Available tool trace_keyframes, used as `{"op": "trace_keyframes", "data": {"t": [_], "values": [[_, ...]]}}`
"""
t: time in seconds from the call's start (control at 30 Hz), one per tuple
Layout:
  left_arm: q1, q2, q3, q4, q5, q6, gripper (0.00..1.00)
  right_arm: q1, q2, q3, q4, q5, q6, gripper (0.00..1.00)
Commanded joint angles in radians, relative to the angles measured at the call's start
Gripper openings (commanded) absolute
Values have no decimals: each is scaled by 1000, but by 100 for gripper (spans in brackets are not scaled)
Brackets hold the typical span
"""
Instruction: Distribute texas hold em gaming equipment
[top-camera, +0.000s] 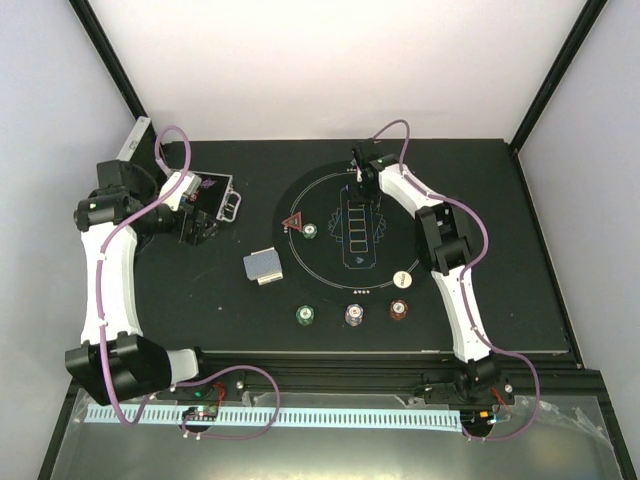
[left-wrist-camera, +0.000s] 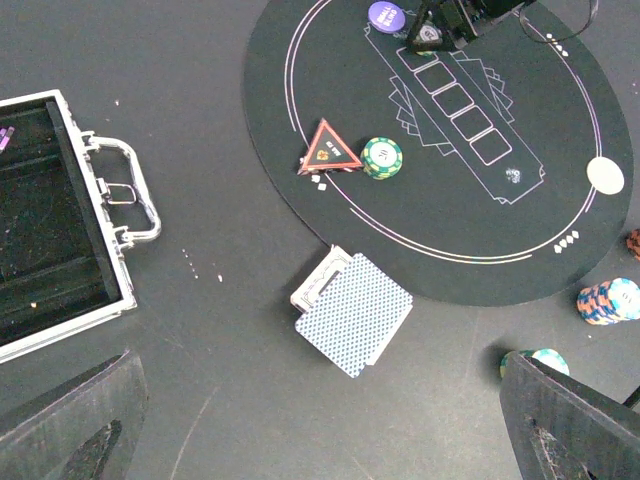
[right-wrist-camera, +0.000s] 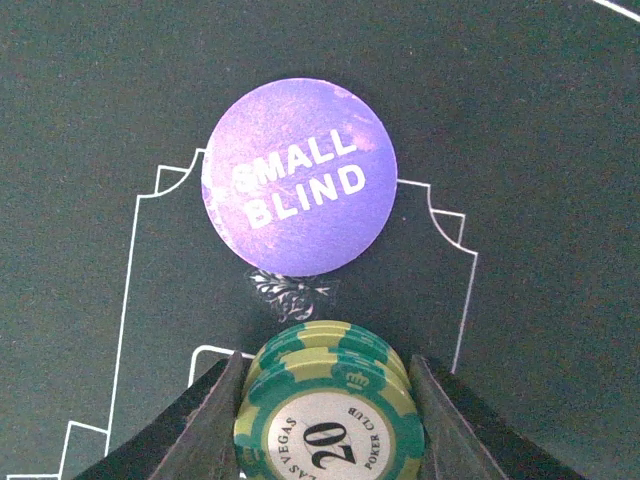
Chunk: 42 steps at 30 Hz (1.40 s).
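Bare table (left-wrist-camera: 230, 340) lies open between the silver case (left-wrist-camera: 40, 230) and the card deck (left-wrist-camera: 355, 312). On the round mat (left-wrist-camera: 560, 120), the triangle marker (left-wrist-camera: 330, 150) touches a lone green chip (left-wrist-camera: 382, 157), crowding the left edge. The Small Blind disc (right-wrist-camera: 298, 176) lies just ahead of the green chip stack (right-wrist-camera: 330, 430) in the right gripper (right-wrist-camera: 325, 385).

green chips (right-wrist-camera: 330, 425): stacked, in right claw (right-wrist-camera: 322, 380) | purple disc (right-wrist-camera: 300, 177) (SMALL BLIND): flat, just beyond

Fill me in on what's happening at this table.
The right gripper holds a small stack of green chips at the far end of the round mat, just short of the purple small blind disc. The left gripper hangs open and empty near the open silver case. The card deck lies beside the mat. A red triangle marker and a lone green chip sit on its left side. Three chip stacks wait off its near edge.
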<state>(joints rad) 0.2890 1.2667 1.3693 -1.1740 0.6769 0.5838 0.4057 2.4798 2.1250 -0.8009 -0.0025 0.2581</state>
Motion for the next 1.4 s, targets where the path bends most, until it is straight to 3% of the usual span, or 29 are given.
{"op": "trace_keyframes", "data": {"t": [0.0,0.13,0.2,0.27,0.4,0.57,0.7,0.83,1.0,1.2,1.37], "values": [[9,-38,-4,1,11,10,99,6,-2,7,-53,4,-16,21],[9,-39,1,0,7,10,99,11,47,88,-103,2,-23,29],[9,-38,4,1,8,7,99,13,59,111,-115,6,-26,39],[9,-36,3,2,12,5,99,13,53,122,-117,18,-26,55],[9,-36,3,-2,16,4,99,13,23,149,-127,44,-38,66],[9,-36,-2,-5,15,11,99,22,-78,128,-140,64,-41,71],[10,-37,0,-18,15,15,99,72,-231,-40,-117,94,-40,72],[13,-48,-5,-26,30,18,99,190,-450,-334,-33,106,-10,74],[16,-56,-31,-17,49,12,99,440,-679,-625,23,118,73,82],[19,-72,-38,-25,52,12,99,702,-722,-715,9,119,203,90],[20,-82,-43,-30,54,8,99,786,-679,-736,27,102,257,90]]}}
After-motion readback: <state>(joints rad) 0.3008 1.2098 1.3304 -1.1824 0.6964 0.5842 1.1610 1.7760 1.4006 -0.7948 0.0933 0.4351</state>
